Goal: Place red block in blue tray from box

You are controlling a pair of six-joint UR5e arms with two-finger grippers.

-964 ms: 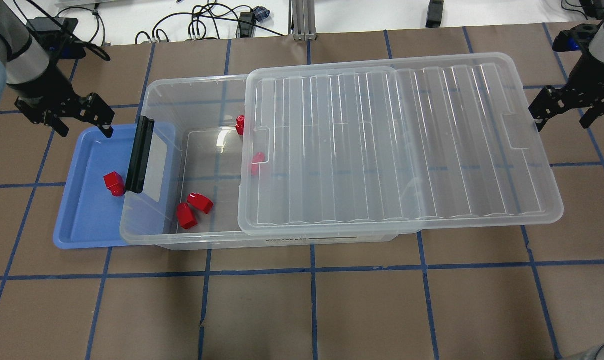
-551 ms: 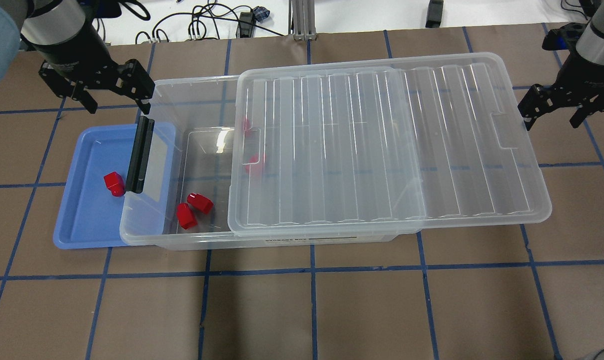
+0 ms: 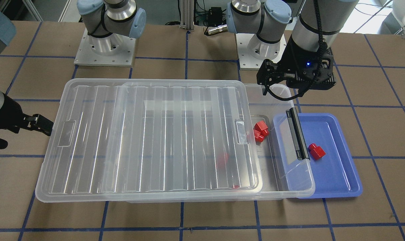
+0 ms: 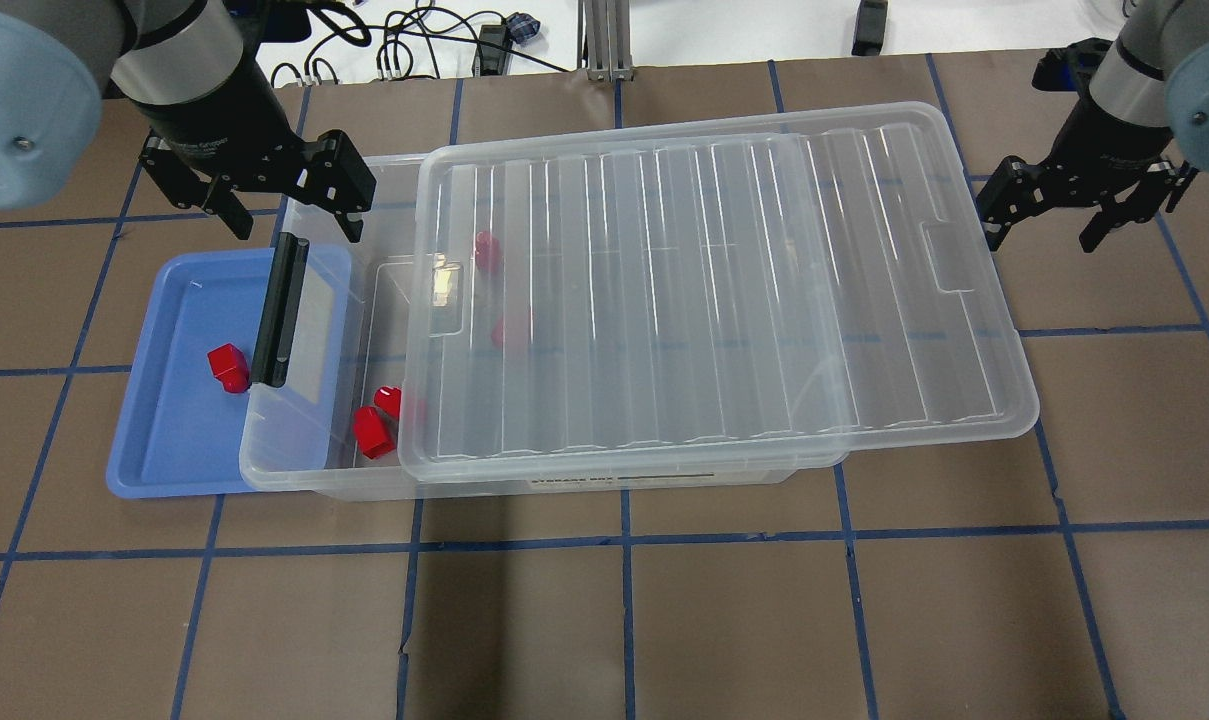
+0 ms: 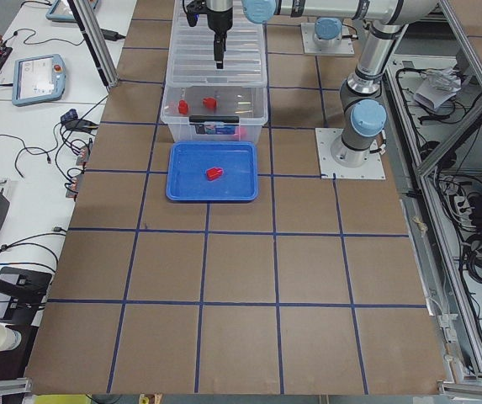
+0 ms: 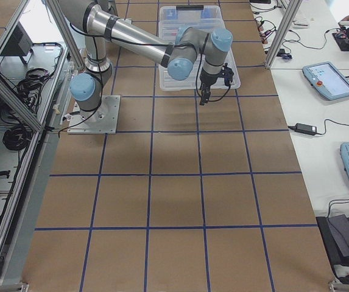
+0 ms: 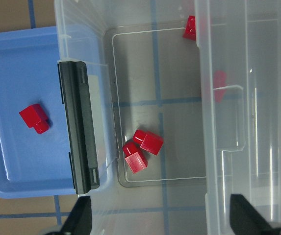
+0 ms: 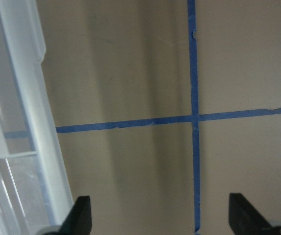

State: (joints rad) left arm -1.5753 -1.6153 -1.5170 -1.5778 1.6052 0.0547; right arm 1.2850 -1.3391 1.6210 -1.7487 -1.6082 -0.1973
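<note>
left tool point(image 4: 292, 220) spread wide, empty, above the box's far left corner | blue tray point(image 4: 164, 440) on bench point(image 4: 664, 620), against the box's latch end | red block point(image 4: 228, 367) lies in the tray beside black latch bar point(image 4: 282, 310) | box point(image 4: 264, 455) holds other red pieces point(image 4: 374, 428) | lid point(image 4: 714, 290) askew on top | right tool point(image 4: 1044, 232) spread wide, empty, off the lid's right end

Two arms at work: the left arm point(image 4: 184, 60) drops in from the far left, its left pincer point(image 4: 292, 205) pointing straight down, fingers spread wide and empty. At far right, the right arm point(image 4: 1124, 70) holds the right pincer point(image 4: 1049, 220) low, likewise spread wide, gripping nothing.
</note>
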